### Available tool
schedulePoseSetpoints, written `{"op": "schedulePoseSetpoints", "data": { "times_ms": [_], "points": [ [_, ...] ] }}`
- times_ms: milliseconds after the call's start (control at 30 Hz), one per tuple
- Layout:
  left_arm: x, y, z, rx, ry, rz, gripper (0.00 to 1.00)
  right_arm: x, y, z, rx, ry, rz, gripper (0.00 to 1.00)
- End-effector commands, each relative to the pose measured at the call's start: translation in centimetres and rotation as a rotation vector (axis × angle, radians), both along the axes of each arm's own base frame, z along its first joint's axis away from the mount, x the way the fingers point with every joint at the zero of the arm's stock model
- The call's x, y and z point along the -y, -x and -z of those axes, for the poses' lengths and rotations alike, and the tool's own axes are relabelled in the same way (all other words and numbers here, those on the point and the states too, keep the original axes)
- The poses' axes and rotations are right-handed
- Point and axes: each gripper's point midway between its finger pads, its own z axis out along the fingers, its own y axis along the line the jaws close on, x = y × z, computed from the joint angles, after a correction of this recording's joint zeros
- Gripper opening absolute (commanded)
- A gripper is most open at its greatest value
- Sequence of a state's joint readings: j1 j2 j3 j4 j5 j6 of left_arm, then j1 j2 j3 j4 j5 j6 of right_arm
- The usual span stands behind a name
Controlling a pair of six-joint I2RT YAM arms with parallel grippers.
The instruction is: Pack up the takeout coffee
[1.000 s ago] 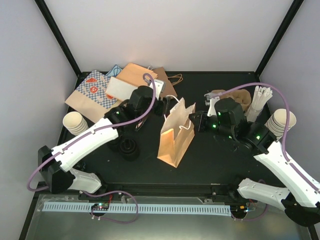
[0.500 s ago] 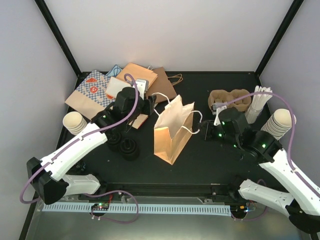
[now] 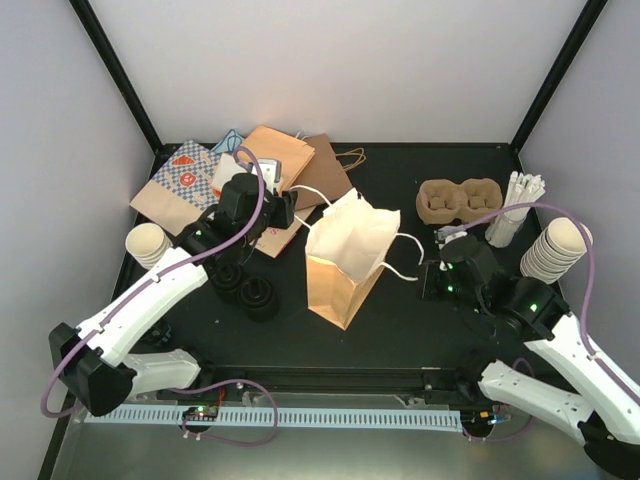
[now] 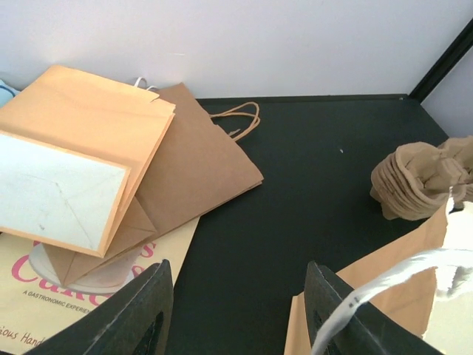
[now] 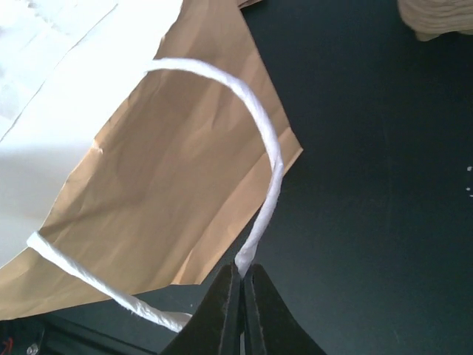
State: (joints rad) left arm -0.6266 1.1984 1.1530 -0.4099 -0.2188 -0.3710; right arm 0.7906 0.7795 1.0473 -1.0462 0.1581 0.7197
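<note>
Pinching the white handle (image 5: 270, 148) of the paper bag (image 3: 345, 265), the right fingers (image 5: 214, 310) are closed tight on it; the left fingers (image 4: 129, 318) stand half open and empty. The pulp carrier (image 3: 458, 200) lies on the surface (image 3: 400, 320) at far right, nearer the right arm.

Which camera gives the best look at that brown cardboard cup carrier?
The top view: the whole cup carrier shows, both wells visible. The left wrist view catches one end; the right wrist view only a corner.
</note>
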Motion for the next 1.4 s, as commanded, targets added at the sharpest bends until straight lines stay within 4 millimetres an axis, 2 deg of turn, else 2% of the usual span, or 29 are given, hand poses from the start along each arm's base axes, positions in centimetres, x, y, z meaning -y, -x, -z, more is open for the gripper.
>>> {"op": "schedulePoseSetpoints", "data": {
  "times_ms": [0,133,300,567,900,1033,1133,1200,1267,1367],
  "points": [
    [-0.7,0.3,-0.3,-0.004,0.006,-0.005,0.51,2.5,0.2,-0.3,0.032,0.051,0.078,0.06],
    [-1.5,0.1,-0.5,-0.004,-0.009,-0.025,0.51,2.9,0.2,-1.2,0.054,0.046,0.089,0.06],
    [-3.2,0.2,-2.4,0.041,-0.020,-0.058,0.51,4.3,0.4,-1.9,0.065,0.084,0.132,0.07],
    [-3.8,0.1,-3.6,0.062,-0.053,-0.068,0.49,6.2,0.2,-3.3,0.104,0.123,0.201,0.06],
    [-5.2,-0.3,-6.0,0.123,-0.105,-0.102,0.48,7.3,0.2,-2.7,0.094,0.176,0.241,0.06],
    [-3.6,-0.3,-6.8,0.140,-0.078,-0.020,0.48,6.0,0.1,-2.4,0.087,0.155,0.194,0.06],
    [-0.6,0.7,-7.8,0.186,-0.009,0.157,0.47,3.9,-0.1,-2.1,0.084,0.105,0.111,0.06],
    [1.0,1.1,-7.7,0.168,0.041,0.238,0.47,2.9,-0.4,-1.7,0.077,0.087,0.081,0.07],
    [2.5,1.6,-7.5,0.130,0.086,0.308,0.42,2.2,-0.6,-1.0,0.063,0.090,0.063,0.06],
    [4.6,2.6,-7.5,0.090,0.152,0.427,0.25,1.7,-0.8,0.2,0.033,0.112,0.047,0.06]
  ]
}}
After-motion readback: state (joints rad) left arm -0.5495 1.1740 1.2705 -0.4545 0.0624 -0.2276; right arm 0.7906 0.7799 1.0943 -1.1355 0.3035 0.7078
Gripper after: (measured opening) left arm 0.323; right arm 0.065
